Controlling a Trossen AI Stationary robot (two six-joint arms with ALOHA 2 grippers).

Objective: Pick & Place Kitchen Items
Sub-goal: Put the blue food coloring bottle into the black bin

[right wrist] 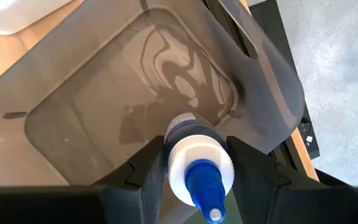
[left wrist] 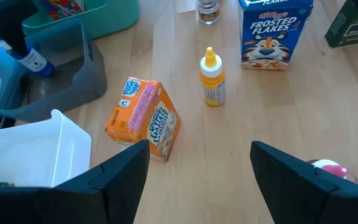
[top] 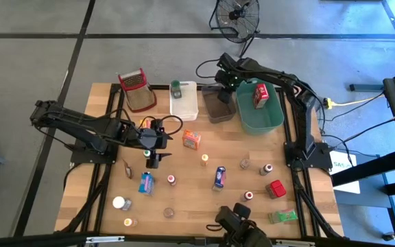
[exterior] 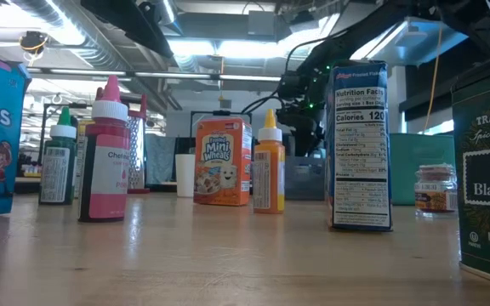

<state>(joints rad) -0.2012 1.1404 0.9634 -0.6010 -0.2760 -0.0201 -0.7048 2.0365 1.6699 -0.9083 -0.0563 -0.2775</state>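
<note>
My right gripper point(top: 220, 82) hangs at the far side, over the grey bin point(right wrist: 129, 112), shut on a small bottle point(right wrist: 197, 163) with a white cap and a blue nozzle. My left gripper point(left wrist: 197, 149) stands open above the table's left middle point(top: 151, 154) and holds nothing. Ahead of it, an orange Mini Wheats box point(left wrist: 143, 118), a yellow bottle point(left wrist: 212, 78) and a Frosted Flakes box point(left wrist: 272, 31) stand upright. Several more bottles and boxes stand about the table, among them a red box point(top: 276, 188). My right gripper pinches the bottle between its two fingers, at the sides of the white cap point(right wrist: 178, 163). The fingers point steeply down. The nozzle points up toward the wrist and the dark body point(right wrist: 188, 127) hangs below, over the inside of the grey bin.
A white bin point(top: 184, 103) with a green-capped bottle point(top: 176, 87) stands left of the grey bin. On the right is a green bin point(top: 269, 118) holding a red box point(top: 260, 95). A red-rimmed wire basket point(top: 136, 89) sits at the far left. A third dark arm point(top: 238, 223) shows at the near edge.
</note>
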